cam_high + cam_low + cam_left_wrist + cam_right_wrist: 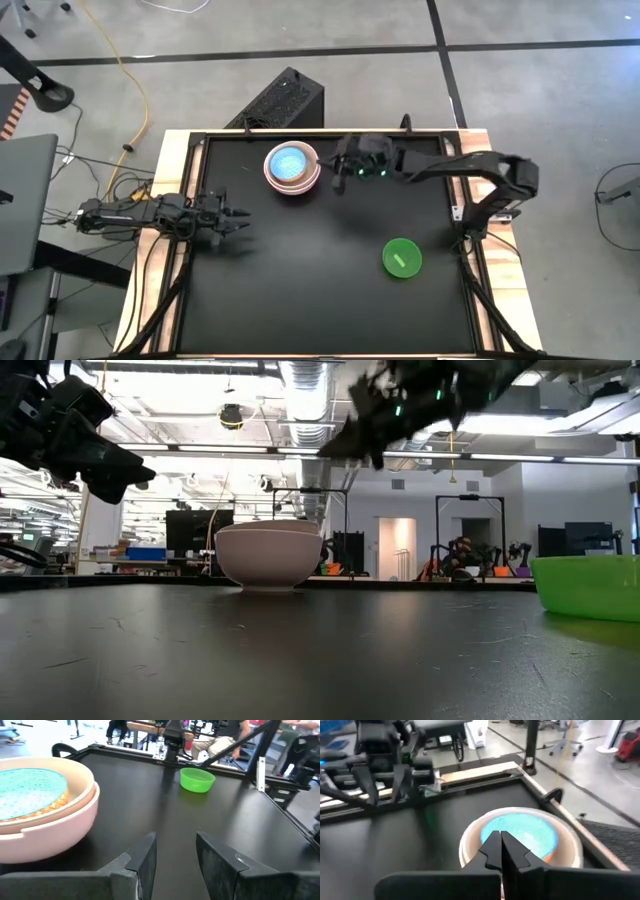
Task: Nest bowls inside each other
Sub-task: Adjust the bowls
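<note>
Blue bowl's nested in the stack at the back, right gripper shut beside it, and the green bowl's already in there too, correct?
Not quite. The green bowl sits alone on the table, apart from the stack; the high view shows it. The light blue bowl is nested, and the right gripper is shut beside it.

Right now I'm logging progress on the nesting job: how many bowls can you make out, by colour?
Pink bowl, outermost of the stack: 1
Beige bowl, rim showing inside the pink: 1
Blue bowl, innermost in the stack: 1
Green bowl, alone on the table: 1
Total visible: 4. Any bowl hidden deeper in the stack cannot be told.
</note>
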